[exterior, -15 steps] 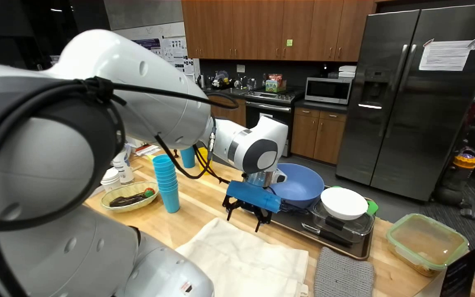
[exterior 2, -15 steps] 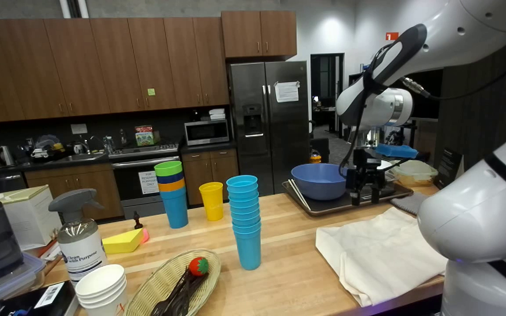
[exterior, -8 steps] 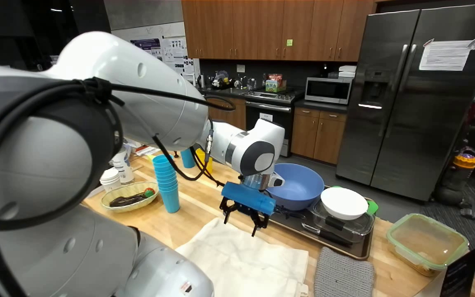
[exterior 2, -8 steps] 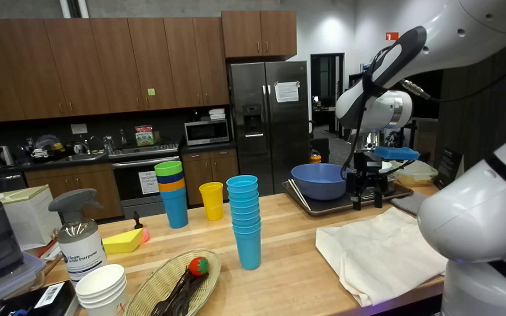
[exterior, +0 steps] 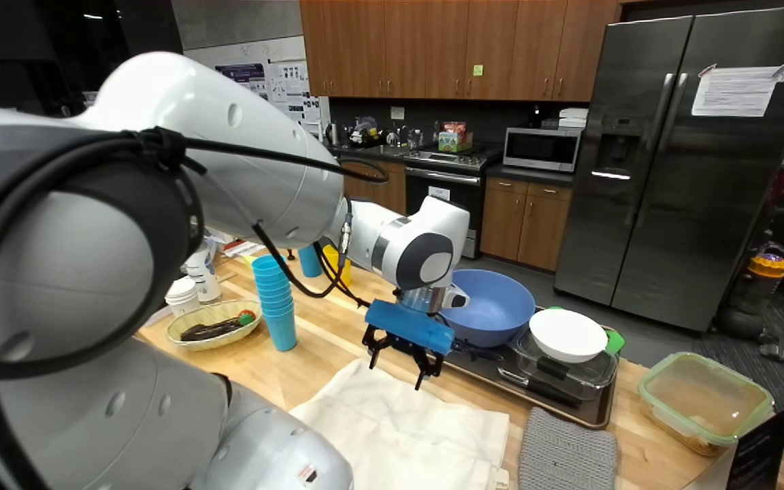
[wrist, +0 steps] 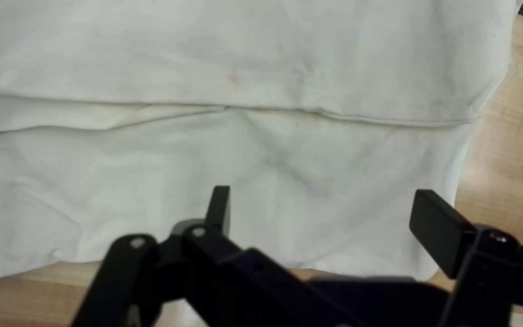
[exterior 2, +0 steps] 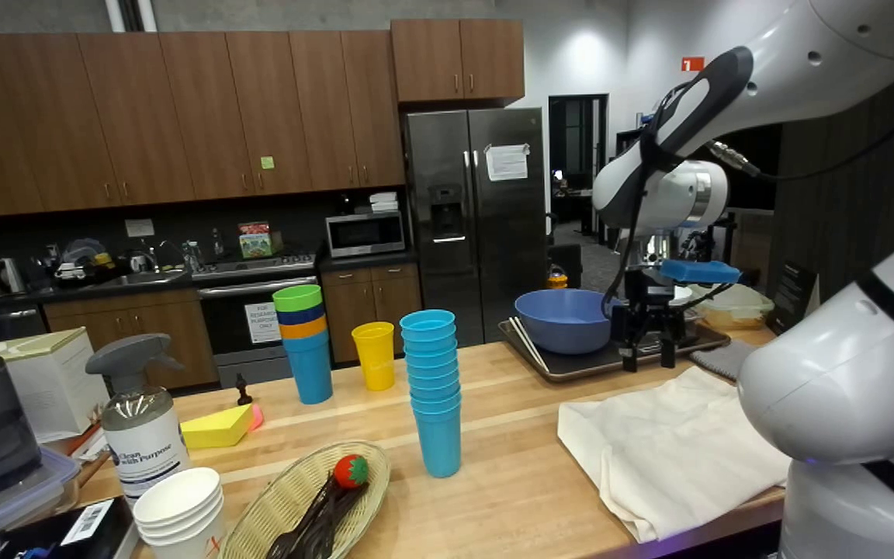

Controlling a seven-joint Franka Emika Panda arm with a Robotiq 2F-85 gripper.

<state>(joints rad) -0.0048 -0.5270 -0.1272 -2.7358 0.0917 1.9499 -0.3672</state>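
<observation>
We've got the wooden table (exterior 2: 517, 458) w/ the arm (exterior: 181, 102) stretched out over it. The cream cloth (exterior: 405, 422) lies flat on the wood by the arm's base, just beside the tray (exterior: 480, 371), which carries the blue bowl (exterior 2: 567, 322); the arm hides part of the fabric in both exterior views. The gripper (wrist: 324, 206) hangs nr the cloth's tray-side edge, its fingertips (wrist: 441, 231) spread wide w/ nothing btwn them. Looks to us like they're clear of the fabric, tho exact height's hard to judge. Risks as we see it: a low sideways swing could bump the bowl, b/c the wrist seems close to it; coming down here, the right-hand fingertip in the wrist view might jab bare wood, since it lines up w/ the cloth's border nr a corner; thin, flat fabric could also skid or bunch under a poorly placed push, or only the top layer get caught, given the loose fold. Orientation: no obvious front end, but we see the fold run side to side in the wrist view, approx parallel to the tray-side edge. Long axis: can't tell, outline's squarish & partly hidden.
</observation>
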